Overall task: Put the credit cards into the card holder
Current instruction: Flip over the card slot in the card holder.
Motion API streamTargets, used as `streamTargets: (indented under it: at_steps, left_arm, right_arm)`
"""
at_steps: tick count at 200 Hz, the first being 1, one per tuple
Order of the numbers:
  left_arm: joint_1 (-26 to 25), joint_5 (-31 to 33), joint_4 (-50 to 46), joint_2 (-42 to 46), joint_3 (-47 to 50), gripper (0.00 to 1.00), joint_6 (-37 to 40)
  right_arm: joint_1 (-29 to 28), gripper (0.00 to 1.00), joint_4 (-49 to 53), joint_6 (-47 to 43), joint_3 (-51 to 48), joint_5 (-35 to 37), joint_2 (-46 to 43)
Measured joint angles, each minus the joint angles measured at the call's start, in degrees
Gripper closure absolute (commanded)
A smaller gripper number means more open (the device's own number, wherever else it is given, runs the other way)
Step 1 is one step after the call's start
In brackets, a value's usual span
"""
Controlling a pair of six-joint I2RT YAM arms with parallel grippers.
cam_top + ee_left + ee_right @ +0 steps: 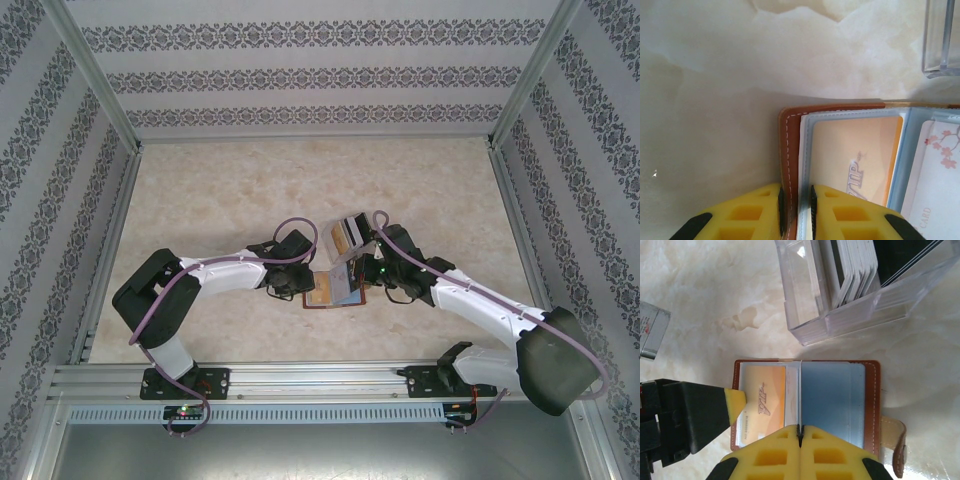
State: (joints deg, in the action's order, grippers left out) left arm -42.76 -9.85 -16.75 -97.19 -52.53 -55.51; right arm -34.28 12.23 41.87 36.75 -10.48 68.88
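The card holder (336,287) lies open on the table, brown leather with clear sleeves. My left gripper (796,212) is shut on its left cover edge (785,150) and the sleeve beside it. A gold card (855,155) marked VIP sits in that sleeve, and a white card with blossoms (940,165) lies to its right. My right gripper (800,432) is shut on a thin sleeve page standing upright along the holder's middle fold. The gold card (762,400) is left of that page and a light-blue sleeve (832,400) is right of it. More credit cards (852,265) stand in a clear case.
The clear plastic case (348,233) stands just behind the holder, close to both grippers. The holder's snap tab (896,442) sticks out to the right. A grey object (652,332) shows at the left edge of the right wrist view. Patterned walls enclose the marbled table (220,190).
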Motion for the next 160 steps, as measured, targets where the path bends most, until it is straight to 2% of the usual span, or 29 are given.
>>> streamTargets:
  at_steps: [160]
  left_arm:
    - [0.00, -0.17, 0.81, -0.07, 0.00, 0.78, 0.31]
  right_arm:
    - [-0.87, 1.00, -1.36, 0.35, 2.01, -3.13, 3.96]
